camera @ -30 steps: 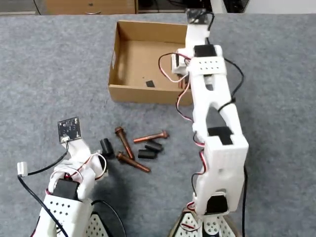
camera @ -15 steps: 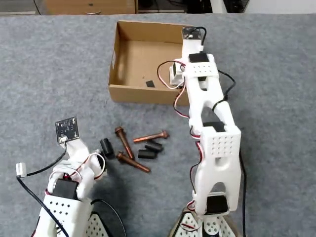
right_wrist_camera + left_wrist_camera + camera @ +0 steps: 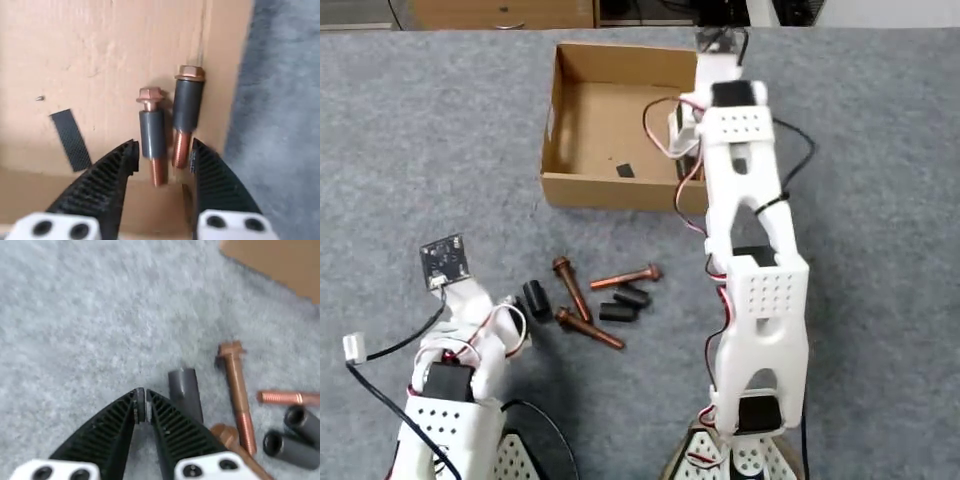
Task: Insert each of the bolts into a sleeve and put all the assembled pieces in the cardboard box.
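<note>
Two assembled pieces, each a copper bolt in a black sleeve, lie side by side on the floor of the cardboard box by its right wall. My right gripper hangs open just above them, holding nothing. On the carpet lie three loose bolts and three black sleeves. My left gripper is shut and empty, low over the carpet, beside the leftmost sleeve.
A black scrap of tape lies on the box floor. The right arm spans from the table's front edge to the box's right end. Grey carpet lies open to the left of the box.
The right arm swayed left and back over the box's right end. The left arm shifted slightly to the left, with its gripper still by the leftmost sleeve.
</note>
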`<state>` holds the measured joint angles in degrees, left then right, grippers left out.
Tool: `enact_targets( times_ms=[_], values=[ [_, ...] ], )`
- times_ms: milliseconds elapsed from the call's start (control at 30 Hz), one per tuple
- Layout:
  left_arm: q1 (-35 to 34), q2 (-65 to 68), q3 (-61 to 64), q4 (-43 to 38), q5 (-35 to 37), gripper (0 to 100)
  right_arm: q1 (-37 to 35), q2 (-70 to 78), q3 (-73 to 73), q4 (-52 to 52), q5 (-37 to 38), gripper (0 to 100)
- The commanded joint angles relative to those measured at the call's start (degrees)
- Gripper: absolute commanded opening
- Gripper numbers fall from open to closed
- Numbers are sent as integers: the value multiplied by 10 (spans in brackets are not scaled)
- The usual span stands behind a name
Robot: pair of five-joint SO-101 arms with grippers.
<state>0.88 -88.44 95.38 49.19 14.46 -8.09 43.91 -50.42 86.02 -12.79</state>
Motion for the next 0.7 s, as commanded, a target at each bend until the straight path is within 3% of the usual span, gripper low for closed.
enact_targets(
  times_ms=[0, 133, 300, 667],
  values=[
    [-19, -3, -6, -14, 12, 19, 7, -7, -167, 113, 4, 161],
    [-20, -3, -6, -14, 40, 19, 12, -7, -284, 164, 4, 160],
    [-20, -3, -5, -14, 42, 19, 11, -59, -303, 165, 3, 160],
    [-21, -3, 13, -50, 42, 19, -18, -427, 6, 164, 4, 160]
  ],
)
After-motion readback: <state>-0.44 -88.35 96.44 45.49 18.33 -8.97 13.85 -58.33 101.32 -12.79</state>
